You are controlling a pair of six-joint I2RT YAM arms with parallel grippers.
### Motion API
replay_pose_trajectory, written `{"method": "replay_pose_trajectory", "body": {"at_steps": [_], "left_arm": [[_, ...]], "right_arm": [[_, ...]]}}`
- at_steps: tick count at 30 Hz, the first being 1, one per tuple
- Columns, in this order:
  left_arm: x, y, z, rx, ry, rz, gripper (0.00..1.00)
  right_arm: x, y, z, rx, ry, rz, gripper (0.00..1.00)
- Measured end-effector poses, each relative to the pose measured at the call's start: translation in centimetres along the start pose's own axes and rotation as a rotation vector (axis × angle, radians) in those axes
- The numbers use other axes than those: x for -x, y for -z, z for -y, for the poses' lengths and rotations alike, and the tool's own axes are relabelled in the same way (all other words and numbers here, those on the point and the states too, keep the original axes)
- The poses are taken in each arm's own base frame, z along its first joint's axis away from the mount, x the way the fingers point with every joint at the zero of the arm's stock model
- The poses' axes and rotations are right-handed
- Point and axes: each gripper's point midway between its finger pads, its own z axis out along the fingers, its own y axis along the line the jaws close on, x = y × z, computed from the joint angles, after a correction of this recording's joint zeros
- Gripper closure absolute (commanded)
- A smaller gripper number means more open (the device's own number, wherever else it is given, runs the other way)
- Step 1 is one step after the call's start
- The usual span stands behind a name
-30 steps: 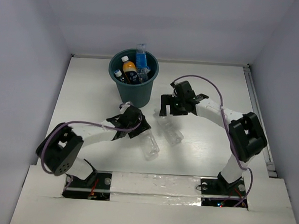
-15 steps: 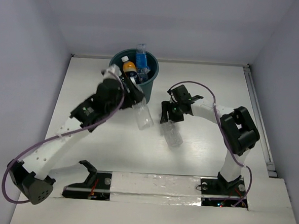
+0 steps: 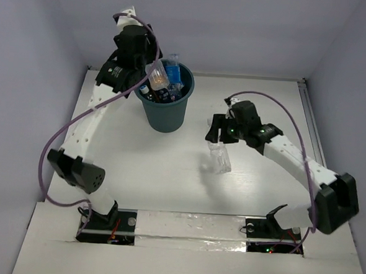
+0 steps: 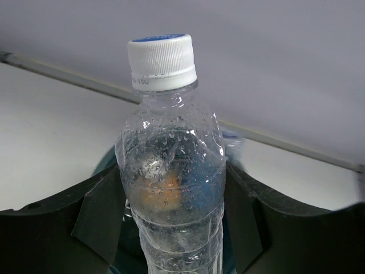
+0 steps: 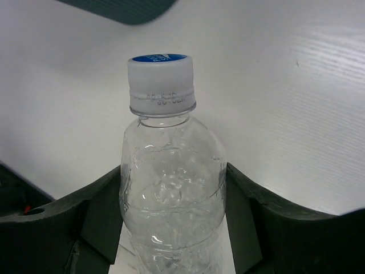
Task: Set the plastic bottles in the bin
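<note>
White tabletop carries a teal bin crowded with bottles.

The table was white and flat, with faint lines running across its top. Pale walls stood at its far edge and along both sides. A dark green bin stood up straight on it, near the far edge and a bit to the left. A thin rail ran along the right side. At the near edge lay a long strip of shiny tape. A clear bottle was low over the middle, and its soft shadow fell on the table. Whether it touched the table could not be told.
</note>
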Motion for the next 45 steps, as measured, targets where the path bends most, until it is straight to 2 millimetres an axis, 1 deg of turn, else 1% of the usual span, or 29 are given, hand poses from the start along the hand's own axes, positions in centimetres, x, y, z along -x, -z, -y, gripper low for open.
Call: {"method": "replay_pose_trajectory", "body": {"at_steps": [1, 3, 6, 9, 10, 11, 12, 13, 14, 16, 18, 19, 20, 22, 24, 26, 28, 29, 30, 32, 34, 36, 37, 40, 43, 45], "left_arm": [[-0.8, -1.1, -0.4, 0.031, -0.03, -0.007, 0.5], [-2.2, -2.7, -1.5, 0.09, -0.091, -0.024, 0.48], [-4.5, -4.1, -3.5, 0.172, -0.175, -0.032, 0.45], [-6.3, -4.9, -5.2, 0.232, -0.236, -0.03, 0.31], [-7.0, -5.1, -5.7, 0.245, -0.249, -0.029, 0.16], [-7.7, -5.2, -6.2, 0.258, -0.265, -0.038, 0.11], [-8.0, -5.3, -6.5, 0.264, -0.268, -0.039, 0.08], [-9.0, -5.1, -7.1, 0.272, -0.277, -0.057, 0.04], [-9.3, -5.0, -7.3, 0.273, -0.278, -0.061, 0.01], [-9.3, -4.3, -7.4, 0.263, -0.26, -0.062, 0.01], [-8.2, -3.2, -6.8, 0.231, -0.22, -0.041, 0.01], [-7.2, -2.4, -6.2, 0.208, -0.19, -0.021, 0.01], [-6.3, -1.7, -5.8, 0.186, -0.16, -0.003, 0.01], [-4.2, 0.4, -4.7, 0.128, -0.094, 0.034, 0.01], [-2.0, 2.6, -3.9, 0.073, -0.032, 0.068, 0.01], [-0.1, 4.8, -3.4, 0.025, 0.024, 0.1, 0.01], [1.3, 7.2, -3.2, -0.016, 0.065, 0.117, 0.01], [1.9, 8.5, -3.2, -0.037, 0.086, 0.125, 0.01], [2.4, 9.6, -3.4, -0.051, 0.101, 0.131, 0.01], [2.8, 11.9, -3.8, -0.079, 0.131, 0.134, 0.01], [2.1, 13.7, -4.6, -0.094, 0.145, 0.115, 0.01], [0.5, 14.9, -5.7, -0.09, 0.148, 0.073, 0.01], [-0.1, 15.6, -6.1, -0.091, 0.154, 0.062, 0.01], [-2.9, 16.6, -7.6, -0.076, 0.151, -0.01, 0.01], [-5.4, 17.1, -8.6, -0.058, 0.144, -0.078, 0.01], [-6.5, 17.3, -9.0, -0.049, 0.139, -0.113, 0.01]], "right_arm": [[0.9, 1.3, -0.6, 0.014, -0.001, 0.044, 0.43], [2.4, 3.4, -1.4, 0.03, -0.008, 0.113, 0.42], [5.0, 5.8, -2.8, 0.046, -0.036, 0.196, 0.42], [8.2, 7.6, -4.6, 0.082, -0.063, 0.275, 0.42], [9.5, 8.3, -5.3, 0.098, -0.072, 0.304, 0.42], [10.8, 8.9, -6.1, 0.115, -0.082, 0.335, 0.42], [12.4, 9.8, -7.0, 0.138, -0.091, 0.376, 0.42], [13.6, 10.4, -7.7, 0.156, -0.098, 0.408, 0.42], [14.9, 11.0, -8.3, 0.17, -0.106, 0.436, 0.42], [18.0, 11.9, -9.8, 0.207, -0.126, 0.511, 0.42], [20.6, 12.1, -10.9, 0.238, -0.152, 0.575, 0.42], [21.6, 12.0, -11.2, 0.251, -0.165, 0.599, 0.42], [22.5, 11.8, -11.6, 0.267, -0.18, 0.622, 0.42], [23.9, 10.5, -11.9, 0.292, -0.218, 0.654, 0.42], [24.9, 8.6, -11.8, 0.292, -0.256, 0.664, 0.42], [26.3, 6.8, -11.8, 0.289, -0.287, 0.679, 0.43], [28.0, 4.8, -11.9, 0.284, -0.311, 0.696, 0.43], [29.4, 3.9, -12.1, 0.281, -0.315, 0.723, 0.43], [29.7, 3.6, -12.2, 0.285, -0.316, 0.729, 0.43], [31.4, 2.1, -12.3, 0.257, -0.305, 0.763, 0.43], [33.0, 1.3, -12.9, 0.242, -0.275, 0.809, 0.43], [33.6, 0.3, -13.1, 0.215, -0.244, 0.83, 0.43], [33.5, -0.4, -13.1, 0.19, -0.222, 0.834, 0.43], [32.2, -2.2, -12.8, 0.12, -0.161, 0.823, 0.43], [30.0, -4.3, -12.1, 0.028, -0.088, 0.802, 0.42], [28.4, -5.8, -11.5, -0.034, -0.039, 0.78, 0.39]]}}
